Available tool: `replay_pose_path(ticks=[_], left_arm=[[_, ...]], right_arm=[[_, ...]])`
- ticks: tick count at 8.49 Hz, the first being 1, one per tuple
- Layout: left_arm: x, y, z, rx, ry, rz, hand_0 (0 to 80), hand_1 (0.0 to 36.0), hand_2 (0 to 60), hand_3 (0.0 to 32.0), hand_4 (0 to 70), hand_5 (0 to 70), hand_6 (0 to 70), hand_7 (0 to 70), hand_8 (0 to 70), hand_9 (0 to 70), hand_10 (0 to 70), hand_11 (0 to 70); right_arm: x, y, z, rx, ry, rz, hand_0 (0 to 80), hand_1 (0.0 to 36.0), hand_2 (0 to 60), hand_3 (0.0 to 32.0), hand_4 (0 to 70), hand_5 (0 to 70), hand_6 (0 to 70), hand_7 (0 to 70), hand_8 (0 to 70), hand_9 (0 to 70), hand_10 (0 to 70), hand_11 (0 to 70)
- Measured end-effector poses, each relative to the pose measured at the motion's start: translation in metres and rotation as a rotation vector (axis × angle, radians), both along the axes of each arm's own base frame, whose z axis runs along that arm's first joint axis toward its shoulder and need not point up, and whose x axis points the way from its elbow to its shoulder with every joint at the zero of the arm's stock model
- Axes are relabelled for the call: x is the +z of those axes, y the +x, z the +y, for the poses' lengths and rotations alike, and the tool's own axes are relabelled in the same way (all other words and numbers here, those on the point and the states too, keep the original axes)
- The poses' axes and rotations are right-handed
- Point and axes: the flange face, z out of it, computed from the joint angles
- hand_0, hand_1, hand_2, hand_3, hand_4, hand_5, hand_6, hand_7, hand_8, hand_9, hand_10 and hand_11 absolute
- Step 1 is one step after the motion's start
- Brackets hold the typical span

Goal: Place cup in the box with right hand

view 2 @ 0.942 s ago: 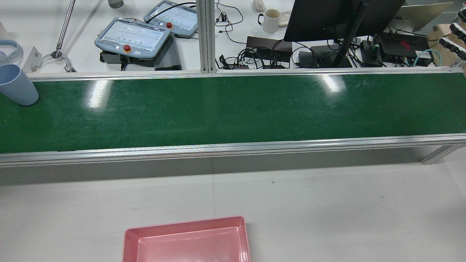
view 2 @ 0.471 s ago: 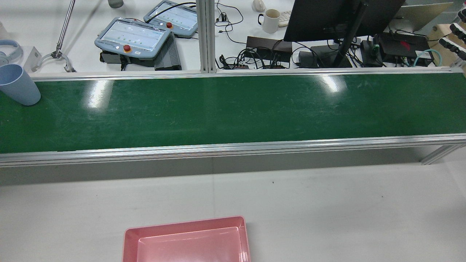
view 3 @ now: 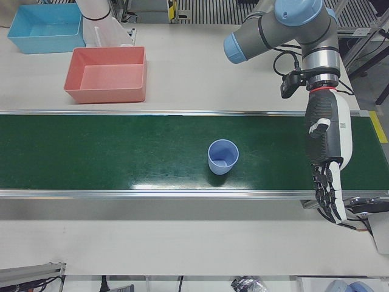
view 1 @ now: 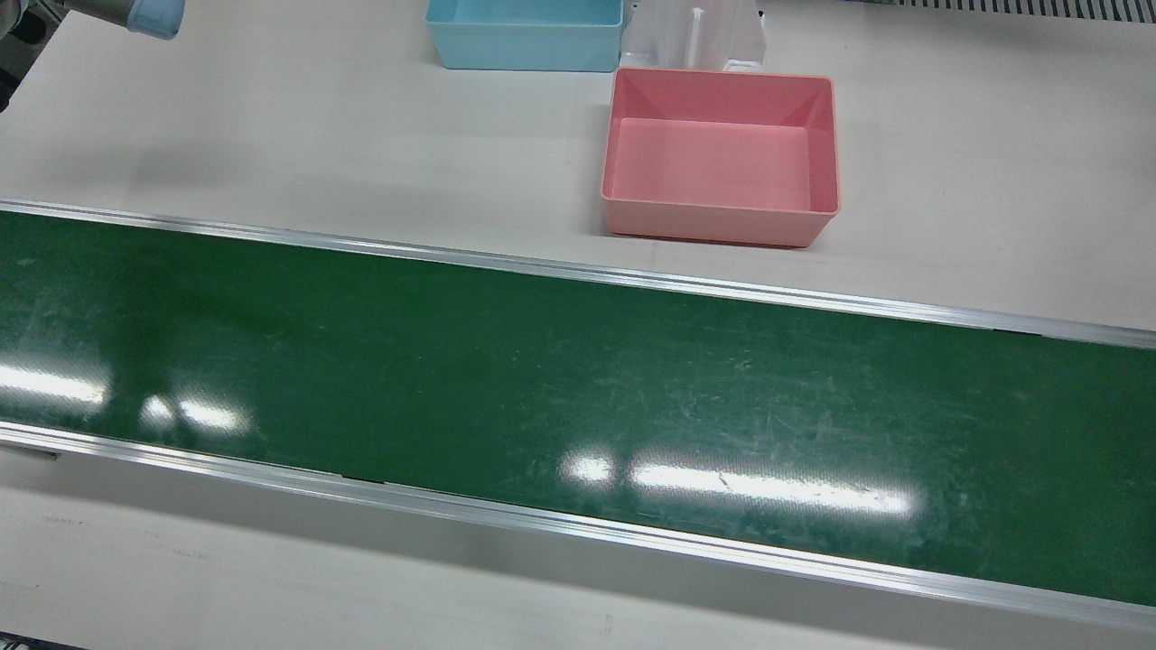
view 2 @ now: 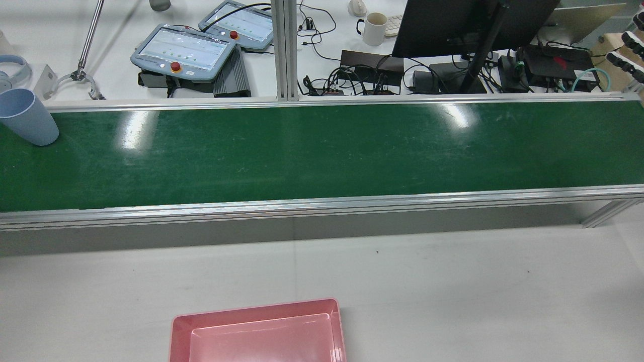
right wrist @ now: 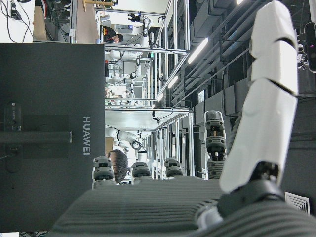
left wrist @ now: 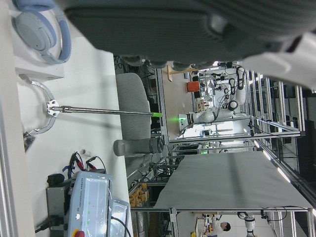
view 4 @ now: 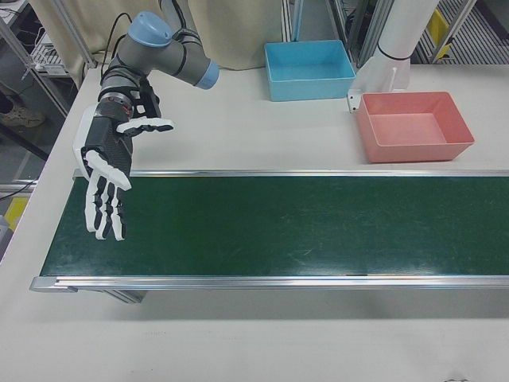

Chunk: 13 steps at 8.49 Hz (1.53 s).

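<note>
- Cup (view 3: 223, 157), a pale blue plastic tumbler, is standing upright on the green conveyor belt (view 3: 121, 152), mouth up, at the half before the left arm.
- Right hand (view 4: 107, 179), white with dark joints, is hanging over the belt's opposite end, fingers spread wide and holding nothing, well apart from the cup.
- Left hand (view 3: 326, 164) is hovering beyond the cup, fingers apparently extended and empty, though foreshortening makes that uncertain.
- Pink rectangular plastic box (view 1: 720, 168) is sitting empty on the white table (view 1: 271, 135) beside the belt.
- Nothing is done yet: reaching, grasping, carrying and releasing are all remaining.
</note>
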Motion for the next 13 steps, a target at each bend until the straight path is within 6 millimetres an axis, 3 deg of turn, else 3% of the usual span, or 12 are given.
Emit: replay_pose_path(ticks=[13], left_arm=[[-0.0002, 0.0, 0.0002, 0.0, 0.0, 0.0, 0.0, 0.0, 0.0, 0.0, 0.0, 0.0, 0.0, 0.0, 0.0, 0.0, 0.0, 0.0]], right_arm=[[0.0007, -0.0007, 0.0, -0.001, -0.001, 0.001, 51.7, 20.1, 12.5, 16.0, 11.3, 6.2, 1.7, 11.5, 4.7, 4.5, 5.8, 10.0]])
